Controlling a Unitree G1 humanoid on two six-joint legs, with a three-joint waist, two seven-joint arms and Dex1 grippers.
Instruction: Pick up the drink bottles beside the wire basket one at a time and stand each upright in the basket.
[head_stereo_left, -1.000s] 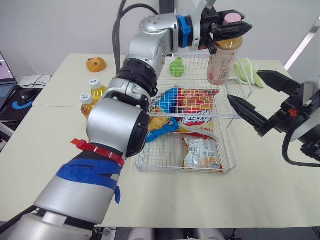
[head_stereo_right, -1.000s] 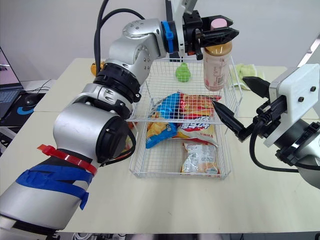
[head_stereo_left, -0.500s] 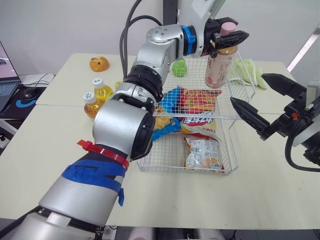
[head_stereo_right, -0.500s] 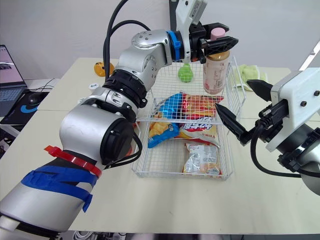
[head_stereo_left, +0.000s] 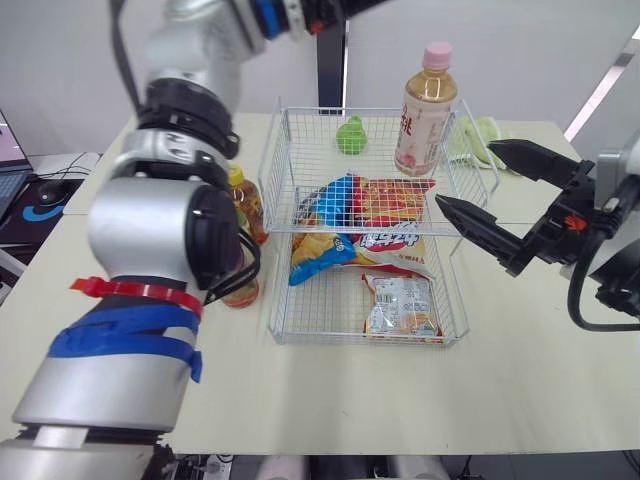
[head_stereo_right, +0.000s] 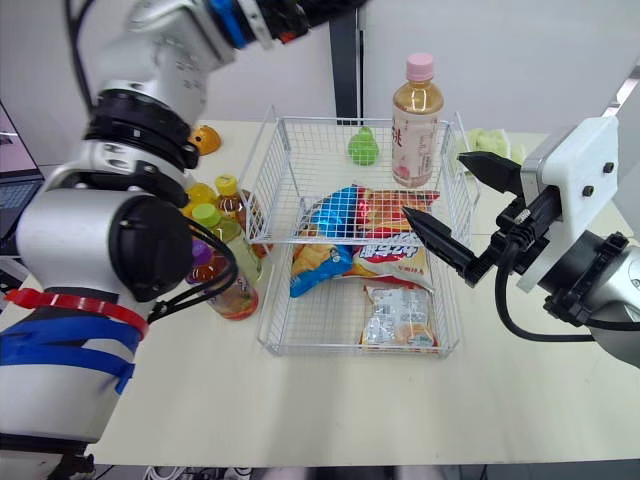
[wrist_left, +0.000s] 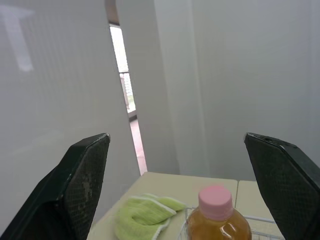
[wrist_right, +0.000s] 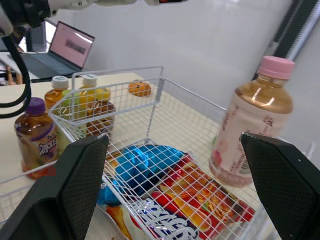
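A tea bottle with a pink cap (head_stereo_left: 420, 110) stands upright in the far right corner of the wire basket (head_stereo_left: 280, 150), with nothing holding it. In the left wrist view my left gripper (wrist_left: 176, 137) is open, its fingers spread wide above the pink cap (wrist_left: 216, 196) and apart from it. Several more drink bottles (head_stereo_right: 215, 250) stand close together on the table just left of the basket. My right gripper (head_stereo_left: 465, 175) hangs open at the basket's right side with nothing between its fingers.
Snack bags (head_stereo_left: 380, 205) lie across the basket floor, and a green pear-shaped thing (head_stereo_left: 350, 135) sits at its far end. A green cloth (head_stereo_left: 480, 135) lies behind the basket on the right, an orange thing (head_stereo_right: 205, 138) on the far left. A laptop (wrist_right: 72, 47) stands on the left.
My left gripper has opened, let go of the pink-capped bottle and risen away from it; the bottle now stands alone in the basket. The camera has barely shifted.
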